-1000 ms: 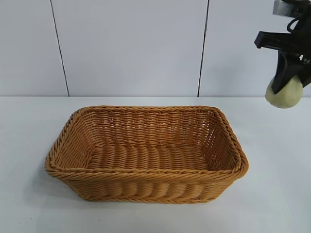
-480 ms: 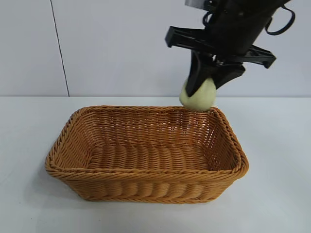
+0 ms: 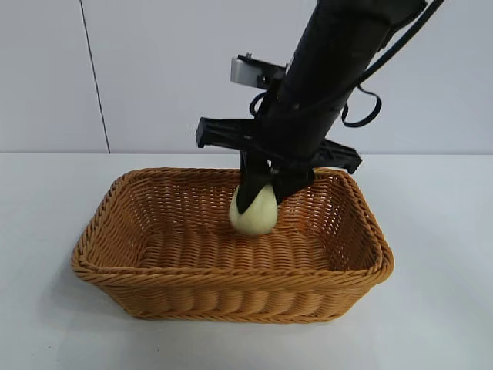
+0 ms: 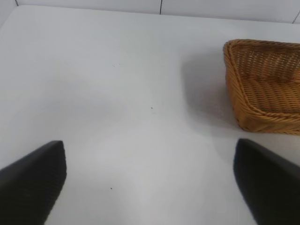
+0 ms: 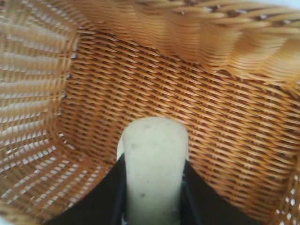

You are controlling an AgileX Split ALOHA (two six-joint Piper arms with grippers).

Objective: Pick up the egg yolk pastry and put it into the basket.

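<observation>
The egg yolk pastry (image 3: 255, 216), pale cream and squeezed tall, hangs inside the golden-brown woven basket (image 3: 231, 276), a little right of its middle and close to the floor. My right gripper (image 3: 262, 202) reaches down into the basket from the upper right and is shut on the pastry. In the right wrist view the pastry (image 5: 152, 140) sits between the two black fingers (image 5: 112, 197), touching both, with the basket wall (image 5: 211, 117) around it. Whether the pastry touches the basket floor I cannot tell. My left gripper (image 4: 150, 183) stands open over bare table, beside the basket (image 4: 262, 89).
The basket stands on a white table (image 3: 439, 308) in front of a pale panelled wall. The right arm's body and cables hang over the basket's back right part.
The right gripper has carried the pastry from the far right, over the basket's back right rim, and down into the basket. The left gripper has stayed put.
</observation>
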